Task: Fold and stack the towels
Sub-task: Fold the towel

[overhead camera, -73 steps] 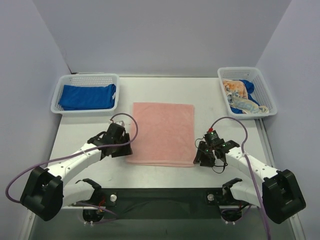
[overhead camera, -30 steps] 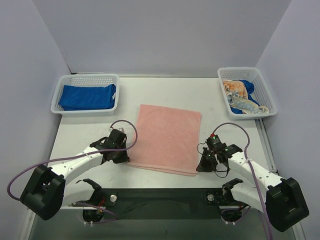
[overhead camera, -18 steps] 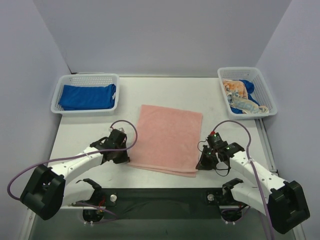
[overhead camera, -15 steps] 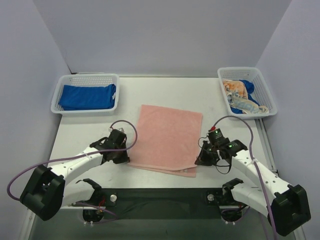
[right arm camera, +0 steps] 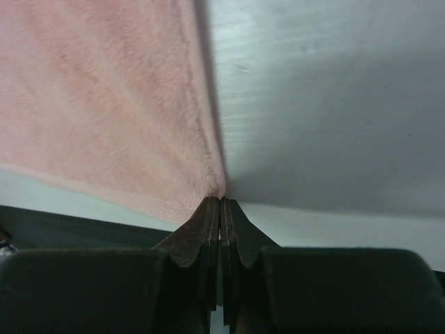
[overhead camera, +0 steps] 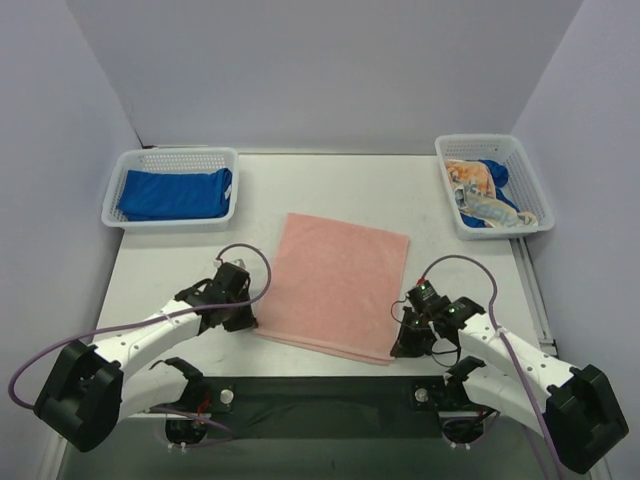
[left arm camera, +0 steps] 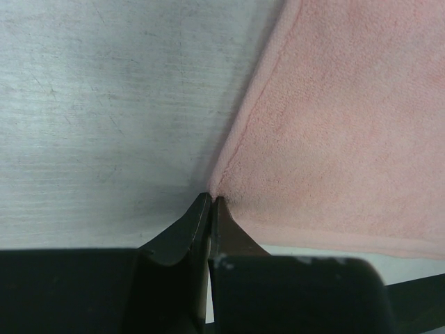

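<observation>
Salmon-pink towel [overhead camera: 335, 285]: it is laid flat in the middle of the table [overhead camera: 180, 260], slightly skewed, with its near edge close to the arm bases.
Near-left corner: it is pinched by the left gripper [left arm camera: 210, 202], whose jaws are pressed together on the very tip of the cloth.
Near-right corner: it is pinched the same way by the right gripper [right arm camera: 220, 200], with only a sliver of hem caught between the closed jaws.
Step in hand: a first fold is judged to be ending, with the upper layer's near edge drawn toward the arms to line up with the layer below.
Doing it well: both corners should be drawn together and level, and the edge between them kept lightly taut so that no sag is dragged.
Alignment: because the towel is skewed, the corners should be set down on the corners of the layer below, not square to the table.
Risk: the grips are shallow, so a quick pull could free a corner.
Blue towel [overhead camera: 175, 193]: it is seen folded in the left basket [overhead camera: 170, 153], well apart.
Right basket [overhead camera: 480, 140]: crumpled towels [overhead camera: 485, 195] are held in it.
</observation>
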Motion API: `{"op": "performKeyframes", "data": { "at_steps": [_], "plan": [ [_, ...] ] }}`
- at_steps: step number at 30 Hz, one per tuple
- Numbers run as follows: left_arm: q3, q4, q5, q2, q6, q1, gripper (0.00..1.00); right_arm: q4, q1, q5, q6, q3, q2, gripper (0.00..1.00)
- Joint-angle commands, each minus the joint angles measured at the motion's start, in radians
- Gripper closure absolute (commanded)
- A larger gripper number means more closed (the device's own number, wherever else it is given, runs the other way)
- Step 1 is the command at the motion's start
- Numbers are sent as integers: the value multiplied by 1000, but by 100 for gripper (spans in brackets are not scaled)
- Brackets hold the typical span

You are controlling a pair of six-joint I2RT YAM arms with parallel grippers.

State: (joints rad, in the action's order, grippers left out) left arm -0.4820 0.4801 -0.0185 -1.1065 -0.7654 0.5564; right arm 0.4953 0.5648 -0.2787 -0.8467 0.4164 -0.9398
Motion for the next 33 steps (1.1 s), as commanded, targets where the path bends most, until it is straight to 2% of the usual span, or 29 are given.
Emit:
{"op": "performKeyframes", "data": {
  "at_steps": [1, 9, 11, 14, 15, 16, 17, 19, 25, 28, 30, 33],
  "plan": [
    [16, 9, -11, 25, -25, -7, 99, -24, 6, 18, -49, -97, -4, 100],
    [20, 11, -11, 54, -12, -41, 96, -46, 6, 78, -95, -177, 41, 100],
    [5, 20, -6, 60, 0, -42, 91, -28, 9, 70, -98, -160, 56, 89],
    [-36, 55, -11, 92, 26, -42, 74, 41, 7, 90, -68, -92, 101, 71],
    [-49, 80, -14, 103, 34, -42, 66, 66, 7, 101, -54, -67, 122, 64],
    [-61, 93, -18, 112, 40, -42, 48, 87, 7, 110, -39, -36, 130, 61],
    [-79, 110, -30, 134, 55, -41, 38, 126, 7, 131, -23, 22, 136, 59],
    [-128, 153, -43, 149, 70, -41, 22, 152, 9, 153, 32, 85, 119, 56],
    [-243, 199, -32, 139, 106, -9, 21, 163, 7, 229, 155, 284, -10, 56],
    [-283, 180, -18, 96, 118, 20, 26, 128, -16, 254, 225, 344, -98, 57],
    [-300, 138, -14, 34, 138, 42, 31, 65, -42, 231, 257, 361, -170, 58],
    [-351, 79, -5, -71, 192, 48, 31, -13, -137, 184, 310, 395, -256, 58]
  ]
}}
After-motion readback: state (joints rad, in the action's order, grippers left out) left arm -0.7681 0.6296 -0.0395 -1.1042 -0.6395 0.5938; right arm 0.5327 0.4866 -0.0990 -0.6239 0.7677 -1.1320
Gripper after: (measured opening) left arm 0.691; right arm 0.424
